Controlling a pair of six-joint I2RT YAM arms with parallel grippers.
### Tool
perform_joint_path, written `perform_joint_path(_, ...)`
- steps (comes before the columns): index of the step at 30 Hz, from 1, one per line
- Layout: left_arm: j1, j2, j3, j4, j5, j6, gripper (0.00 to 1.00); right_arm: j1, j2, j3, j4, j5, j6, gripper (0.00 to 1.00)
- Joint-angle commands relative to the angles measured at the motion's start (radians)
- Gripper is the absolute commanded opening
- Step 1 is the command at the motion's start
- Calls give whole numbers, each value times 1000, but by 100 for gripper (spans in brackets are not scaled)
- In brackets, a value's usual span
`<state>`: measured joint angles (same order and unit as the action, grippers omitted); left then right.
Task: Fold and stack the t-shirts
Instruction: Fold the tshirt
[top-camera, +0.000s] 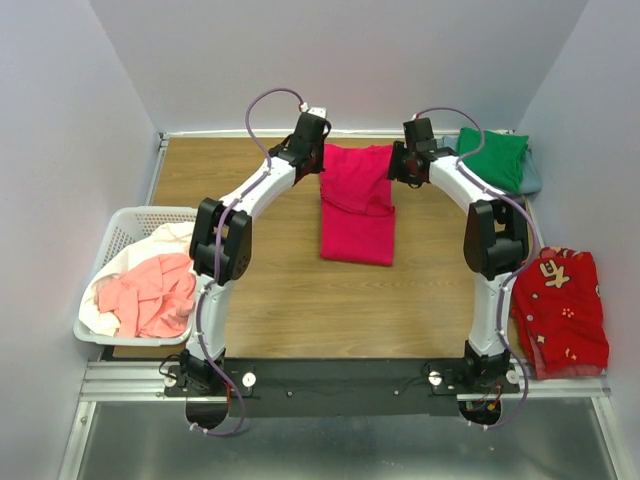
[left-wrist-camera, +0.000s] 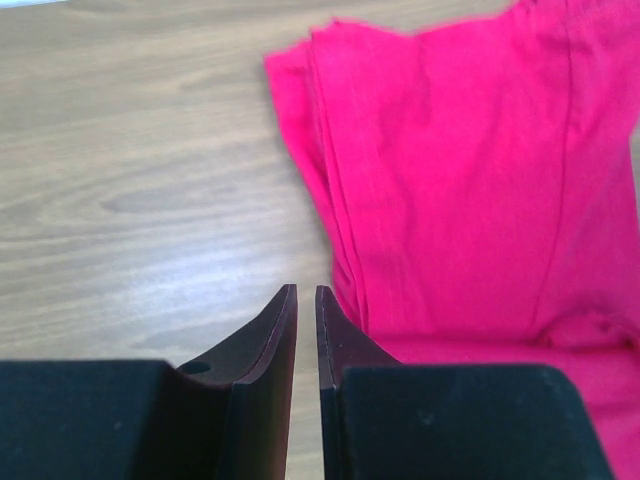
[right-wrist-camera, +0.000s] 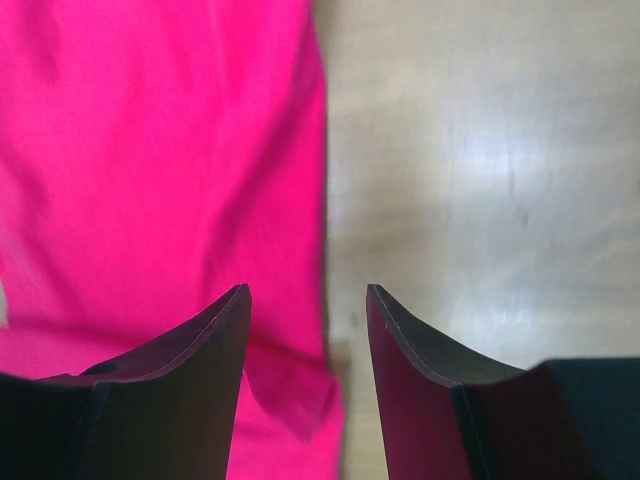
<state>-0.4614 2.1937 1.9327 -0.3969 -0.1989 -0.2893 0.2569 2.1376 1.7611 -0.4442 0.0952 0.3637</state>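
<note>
A crimson-pink t-shirt (top-camera: 357, 205) lies folded lengthwise at the back middle of the wooden table, and fills much of both wrist views (left-wrist-camera: 470, 180) (right-wrist-camera: 150, 150). My left gripper (top-camera: 320, 155) hovers at the shirt's far left corner. Its jaws (left-wrist-camera: 306, 290) stand a narrow slit apart, with bare table showing between them. Over the far right corner is my right gripper (top-camera: 399, 163), half open (right-wrist-camera: 307, 290) above the shirt's right edge and holding nothing. A green t-shirt (top-camera: 492, 158) lies folded on a grey-blue one (top-camera: 534, 180) at the back right.
A white lattice basket (top-camera: 120, 225) at the left edge holds a salmon-pink t-shirt (top-camera: 150, 295) and a white one (top-camera: 165, 240). A red patterned cloth (top-camera: 560, 310) hangs at the table's right edge. Pale grey walls close in the back and both sides.
</note>
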Motion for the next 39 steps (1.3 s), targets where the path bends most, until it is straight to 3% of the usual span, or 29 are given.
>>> perform_joint_path(1,-11,-104,-105,-37,122,68,22,10,-149,-172,-33,-91,0,57)
perform_joint_path(5,-11,-178,-225,-19,232,93,22,36,-220,-275,-36,-150,0,56)
perform_joint_path(13,-40,-177,-255,-28,335,118,21,107,-229,-350,-56,-193,32,55)
perform_joint_path(33,-129,-22,-178,-95,323,119,21,127,-12,-224,-54,-111,23,52)
perform_joint_path(39,-129,46,-71,-114,279,125,20,127,24,-146,-56,-74,30,52)
